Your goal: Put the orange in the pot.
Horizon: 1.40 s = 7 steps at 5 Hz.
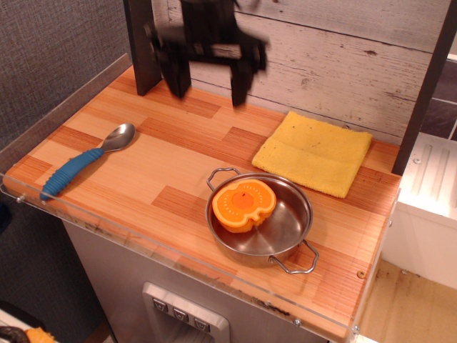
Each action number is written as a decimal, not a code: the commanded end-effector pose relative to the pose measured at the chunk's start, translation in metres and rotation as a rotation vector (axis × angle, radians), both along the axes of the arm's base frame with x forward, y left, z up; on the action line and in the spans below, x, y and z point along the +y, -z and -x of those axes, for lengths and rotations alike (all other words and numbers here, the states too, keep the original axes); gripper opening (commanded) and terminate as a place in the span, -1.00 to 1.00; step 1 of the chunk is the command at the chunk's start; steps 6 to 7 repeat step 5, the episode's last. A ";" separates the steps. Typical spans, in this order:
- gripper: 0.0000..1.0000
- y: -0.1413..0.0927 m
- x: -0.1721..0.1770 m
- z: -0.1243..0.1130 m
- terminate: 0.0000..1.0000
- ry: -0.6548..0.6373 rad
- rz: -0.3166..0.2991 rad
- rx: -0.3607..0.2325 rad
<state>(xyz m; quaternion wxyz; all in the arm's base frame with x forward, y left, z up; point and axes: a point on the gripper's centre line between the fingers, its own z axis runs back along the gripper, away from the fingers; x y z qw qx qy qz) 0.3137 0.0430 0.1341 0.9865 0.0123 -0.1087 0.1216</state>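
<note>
The orange (243,205) lies inside the pot (289,230), cut face up, leaning against the pot's left wall. The shiny steel pot stands near the table's front edge, with one wire handle at the back left and one at the front right. My gripper (209,84) is high above the back of the table, up and to the left of the pot, blurred by motion. Its two dark fingers (178,77) hang apart with nothing between them.
A blue-handled metal spoon (84,161) lies at the left of the table. A yellow cloth (314,152) lies behind the pot at the back right. A dark post (145,46) stands at the back left. A clear plastic lip (143,236) runs along the front edge.
</note>
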 end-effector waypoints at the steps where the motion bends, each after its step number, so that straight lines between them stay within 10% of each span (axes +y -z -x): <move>1: 1.00 0.003 0.038 -0.017 -1.00 0.072 0.011 0.071; 4: 1.00 0.016 0.044 -0.021 -1.00 0.194 0.009 0.154; 5: 1.00 0.016 0.044 -0.021 1.00 0.194 0.009 0.154; 7: 1.00 0.016 0.044 -0.021 1.00 0.194 0.009 0.154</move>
